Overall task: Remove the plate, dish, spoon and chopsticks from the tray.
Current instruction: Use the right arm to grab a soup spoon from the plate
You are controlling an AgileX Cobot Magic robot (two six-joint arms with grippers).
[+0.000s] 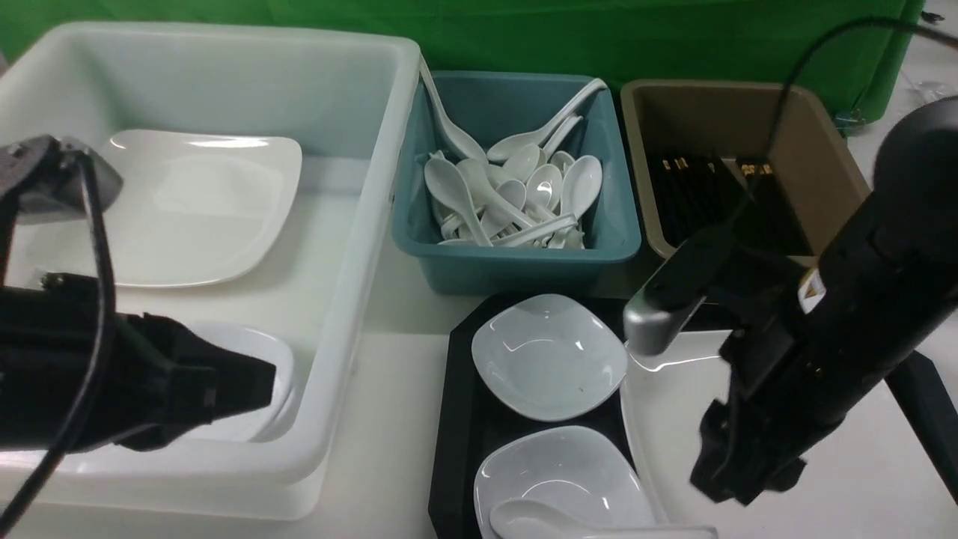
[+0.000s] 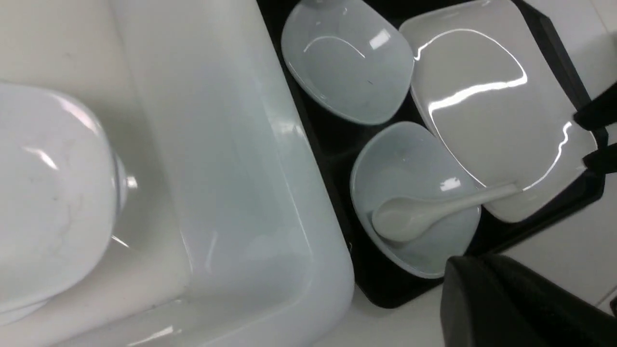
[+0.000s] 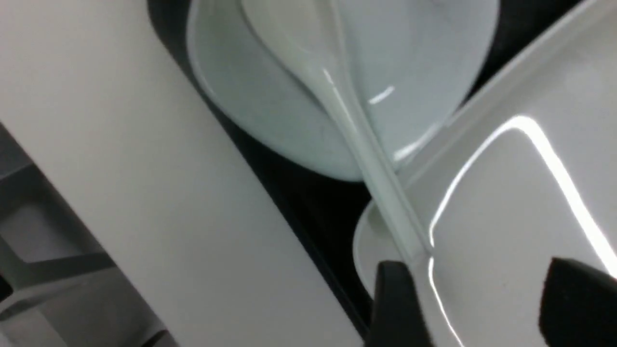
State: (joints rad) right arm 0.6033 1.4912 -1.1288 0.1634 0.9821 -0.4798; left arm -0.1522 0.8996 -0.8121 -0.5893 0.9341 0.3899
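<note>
The black tray (image 1: 456, 419) holds two small white dishes, a far dish (image 1: 548, 355) and a near dish (image 1: 569, 468). The white spoon (image 2: 409, 219) lies in the near dish, its handle resting on the large white plate (image 2: 491, 111) on the tray's right side. My right gripper (image 3: 482, 308) stands open well above the plate (image 3: 506, 193), beside the end of the spoon's handle (image 3: 366, 144), with nothing between its fingers. My left gripper (image 1: 254, 385) hovers shut and empty over the white bin. No chopsticks show on the tray.
A large white bin (image 1: 359, 224) on the left holds another big plate and a small dish. Behind the tray stand a teal bin (image 1: 524, 262) full of white spoons and a brown bin (image 1: 823, 172) with dark sticks. The right arm hides the tray's right part.
</note>
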